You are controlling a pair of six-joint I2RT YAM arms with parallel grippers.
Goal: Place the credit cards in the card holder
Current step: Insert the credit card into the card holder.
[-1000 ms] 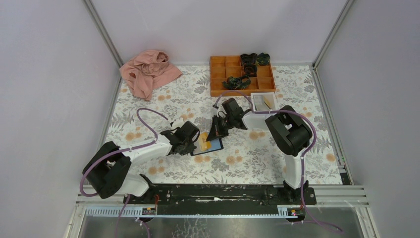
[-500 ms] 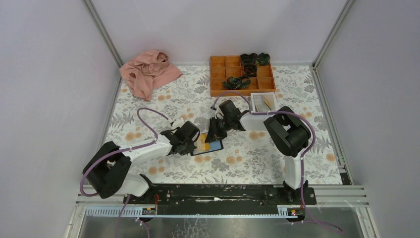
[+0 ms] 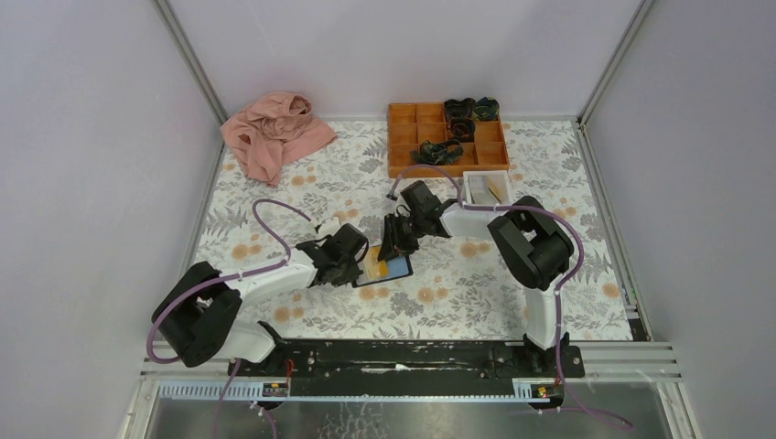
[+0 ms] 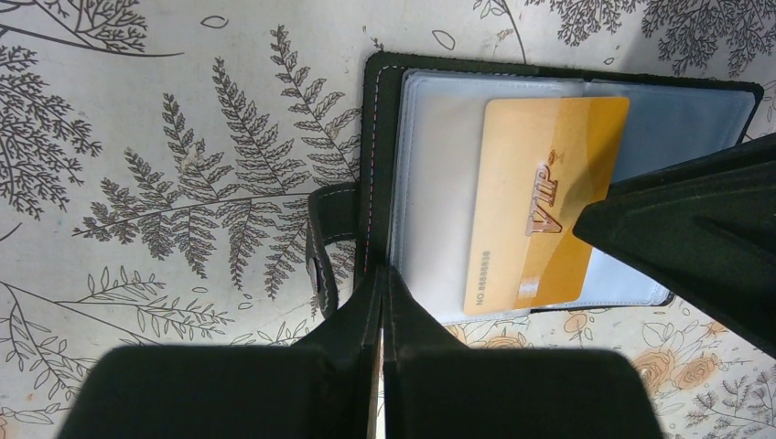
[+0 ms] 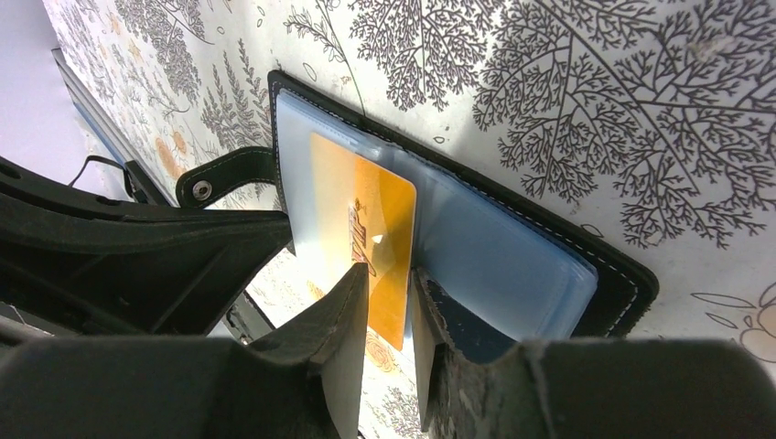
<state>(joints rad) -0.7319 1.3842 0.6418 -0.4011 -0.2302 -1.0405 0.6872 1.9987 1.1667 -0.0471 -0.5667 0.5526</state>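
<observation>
"Where is the card lying?"
"On the open holder, mid-table. Its long edge is facing the right gripper, whose jaws are standing slightly apart around that edge."
"And the left gripper?"
"Jaws together, resting at the holder's strap-side edge."

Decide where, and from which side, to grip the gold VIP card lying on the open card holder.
Grip the gold VIP card by its long edge near the card holder's fold, coming in edge-on from there. It lies flat and thin, but that edge lets fingers close above and below.
</observation>
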